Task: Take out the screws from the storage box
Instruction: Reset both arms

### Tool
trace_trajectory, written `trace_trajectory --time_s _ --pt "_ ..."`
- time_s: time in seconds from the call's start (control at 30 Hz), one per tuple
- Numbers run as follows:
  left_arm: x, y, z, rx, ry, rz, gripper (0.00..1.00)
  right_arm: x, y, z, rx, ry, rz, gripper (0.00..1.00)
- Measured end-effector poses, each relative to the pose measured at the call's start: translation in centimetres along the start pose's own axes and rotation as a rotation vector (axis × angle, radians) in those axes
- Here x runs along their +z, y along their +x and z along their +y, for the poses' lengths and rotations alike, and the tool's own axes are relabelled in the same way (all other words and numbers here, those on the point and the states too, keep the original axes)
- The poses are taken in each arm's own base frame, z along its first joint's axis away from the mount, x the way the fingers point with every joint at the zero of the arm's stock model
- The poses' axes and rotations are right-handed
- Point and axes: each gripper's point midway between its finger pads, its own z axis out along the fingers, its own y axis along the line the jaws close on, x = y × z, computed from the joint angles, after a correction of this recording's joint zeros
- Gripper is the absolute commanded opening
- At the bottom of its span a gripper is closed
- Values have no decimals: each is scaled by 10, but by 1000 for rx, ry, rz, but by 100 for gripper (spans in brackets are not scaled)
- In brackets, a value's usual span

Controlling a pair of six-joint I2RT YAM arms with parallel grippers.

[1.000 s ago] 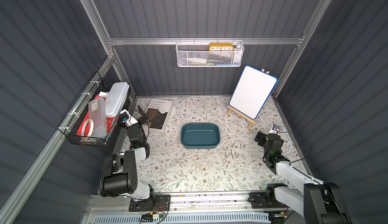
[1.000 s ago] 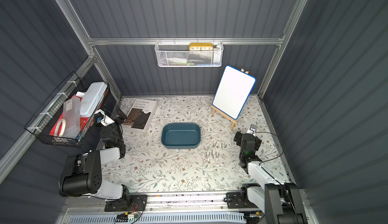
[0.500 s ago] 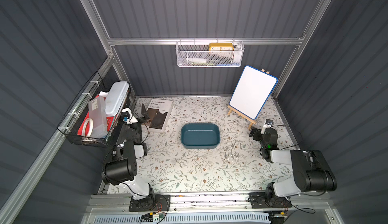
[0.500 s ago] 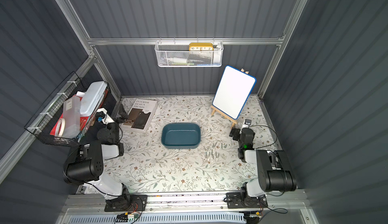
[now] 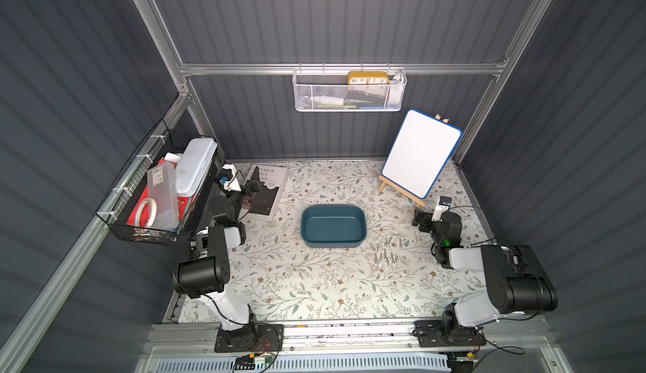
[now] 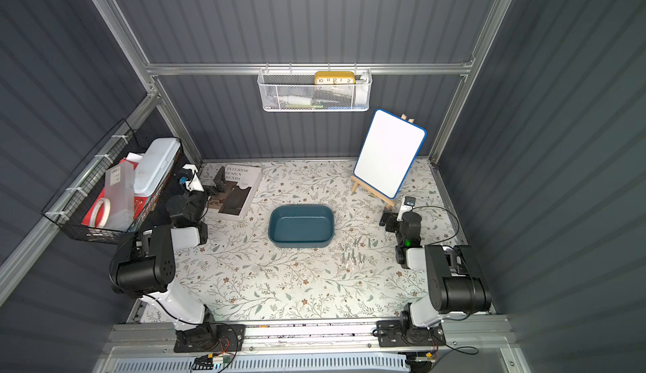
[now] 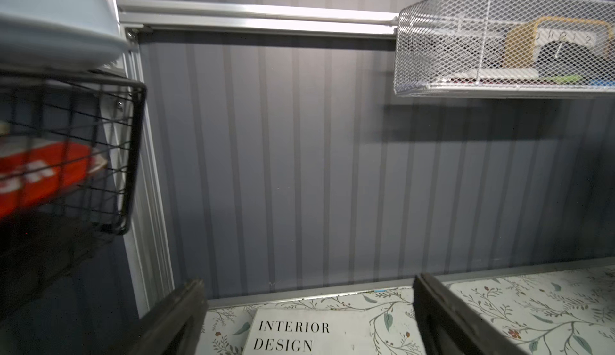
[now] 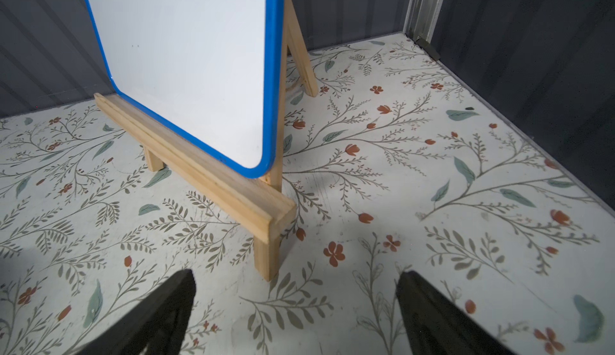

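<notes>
Since the storage box (image 5: 332, 242) shows a bare floor in both top views and the screws (image 5: 385, 253) lie in a loose cluster on the table (image 5: 314, 284) just beside the box, on the side toward the right arm, the removal step appears complete. Left gripper (image 5: 252, 185): jaws spread wide, holding nothing, positioned over the near edge of the book (image 5: 269, 200), beside the black wire basket (image 5: 140, 214). Right gripper (image 8: 296, 275): jaws spread wide, holding nothing, facing the foot of the easel (image 8: 266, 217). No further pick appears necessary; a stray screw in the box would be too small to rule out here. Clearance: the centre and front of the table are open. The right arm has the easel close ahead and the screws near its inner side; the left arm sits close to the basket and side wall.
</notes>
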Motion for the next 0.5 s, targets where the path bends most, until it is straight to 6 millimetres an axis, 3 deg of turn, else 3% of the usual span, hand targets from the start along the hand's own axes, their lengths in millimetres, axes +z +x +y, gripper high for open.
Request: trace_trajectory --time_s 0.17,0.43,0.5 --pt "1 16 -2 -20 15 59 99 0 0 1 0 -3 -1 99" --pt "0 20 1 -22 -2 70 99 0 0 1 0 -3 -2 99" --pt "-8 22 1 -25 -23 69 99 0 0 1 0 -3 -2 99"
